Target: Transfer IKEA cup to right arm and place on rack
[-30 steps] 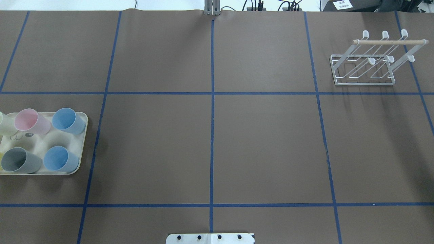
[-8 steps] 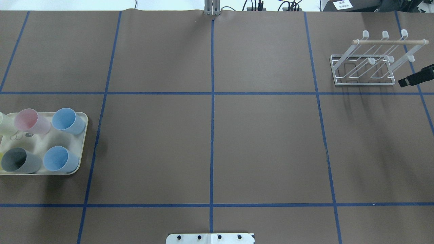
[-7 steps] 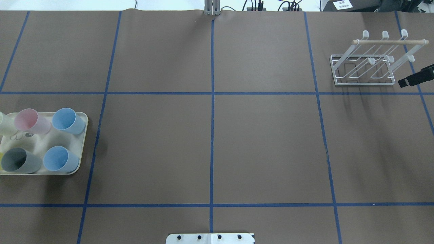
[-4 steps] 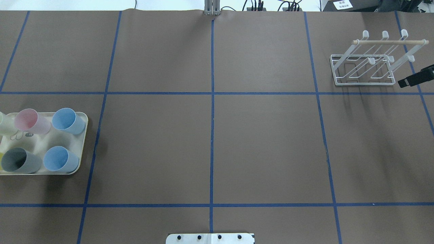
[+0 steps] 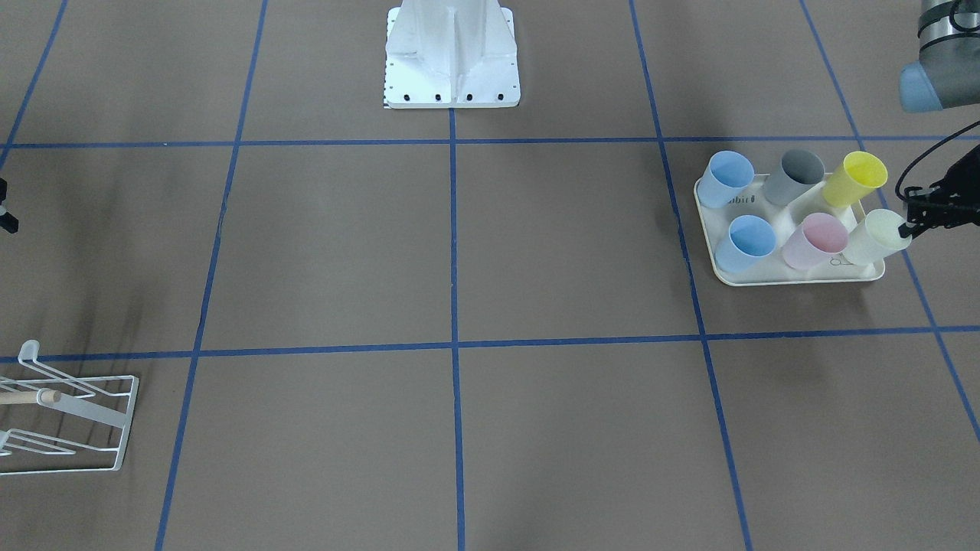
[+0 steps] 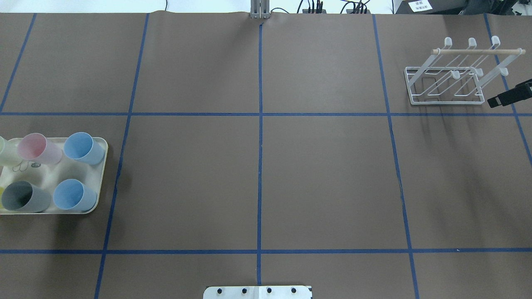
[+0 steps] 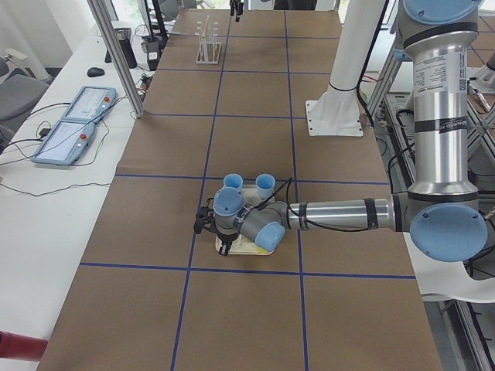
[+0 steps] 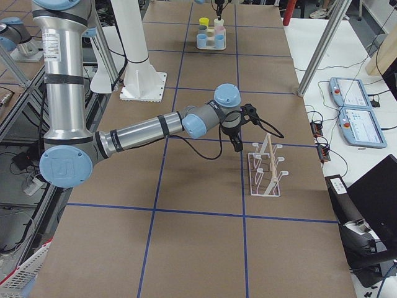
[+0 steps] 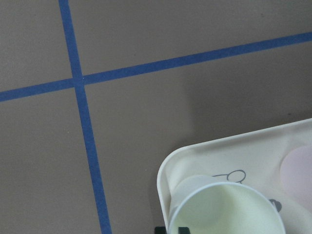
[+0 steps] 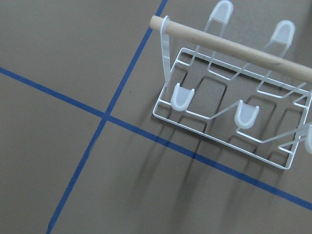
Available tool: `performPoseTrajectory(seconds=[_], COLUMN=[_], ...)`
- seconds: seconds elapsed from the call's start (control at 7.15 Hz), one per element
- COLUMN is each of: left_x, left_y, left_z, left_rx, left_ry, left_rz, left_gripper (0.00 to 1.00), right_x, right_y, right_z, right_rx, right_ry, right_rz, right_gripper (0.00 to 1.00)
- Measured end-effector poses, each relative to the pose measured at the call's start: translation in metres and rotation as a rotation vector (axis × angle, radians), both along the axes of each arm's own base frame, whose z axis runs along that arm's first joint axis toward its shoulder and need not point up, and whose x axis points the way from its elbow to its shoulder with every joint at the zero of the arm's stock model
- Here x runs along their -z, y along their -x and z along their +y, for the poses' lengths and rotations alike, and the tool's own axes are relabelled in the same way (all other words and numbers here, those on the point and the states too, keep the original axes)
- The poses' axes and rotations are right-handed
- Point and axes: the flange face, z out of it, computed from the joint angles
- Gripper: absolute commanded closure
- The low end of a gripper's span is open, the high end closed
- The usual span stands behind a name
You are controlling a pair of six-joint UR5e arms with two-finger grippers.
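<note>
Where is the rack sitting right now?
In the overhead view, the rack stands in the table's far right corner square, just left of the right gripper.

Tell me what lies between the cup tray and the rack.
Nothing stands between tray and rack: only brown table and blue tape lines, in the overhead view.

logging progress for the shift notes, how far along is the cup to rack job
Nothing looks finished: the rack carries no cup, and all six cups sit on the tray. In hand: the left end effector hovers by the pale cream cup; whether it grips is unclear. Left: lift, handover to the right end effector beside the rack, then hanging.
</note>
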Motion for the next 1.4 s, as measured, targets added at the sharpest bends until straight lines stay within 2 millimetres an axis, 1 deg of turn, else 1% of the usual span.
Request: performPoseTrajectory(seconds=[0.28, 0.42, 0.56, 0.7, 0.84, 0.98, 1.12, 1.26, 1.4], left_x=[0.003, 0.008, 0.014, 0.026, 0.047, 0.074, 0.106, 0.143, 0.183], left_y=[0.001, 0.005, 0.017, 0.041, 0.068, 0.087, 0.094, 0.095, 0.093], left_z=[0.000, -0.002, -0.007, -0.021, -0.045, -0.067, -0.087, -0.104, -0.114], left_rx=[0.001, 0.009, 0.038, 0.093, 0.147, 0.179, 0.210, 0.255, 0.303], left_ry=[-0.002, -0.007, -0.015, -0.013, 0.007, 0.037, 0.082, 0.138, 0.196], left_rz=[0.006, 0.011, 0.015, 0.022, 0.052, 0.106, 0.175, 0.242, 0.305], left_gripper=[1.00, 1.00, 1.00, 1.00, 1.00, 1.00, 1.00, 1.00, 1.00], right_x=[0.000, 0.004, 0.011, 0.020, 0.031, 0.048, 0.069, 0.085, 0.098], right_y=[0.001, 0.001, 0.001, 0.001, 0.004, 0.016, 0.038, 0.062, 0.079], right_z=[0.000, 0.000, -0.003, -0.008, -0.015, -0.030, -0.053, -0.066, -0.072], right_rx=[0.001, 0.001, -0.003, -0.016, -0.031, -0.040, -0.038, -0.020, -0.008], right_ry=[-0.003, -0.011, -0.034, -0.080, -0.148, -0.236, -0.326, -0.375, -0.409], right_rz=[0.001, -0.001, -0.003, 0.001, 0.012, 0.016, 0.007, -0.008, -0.019], right_gripper=[0.00, 0.00, 0.00, 0.00, 0.00, 0.00, 0.01, 0.01, 0.02])
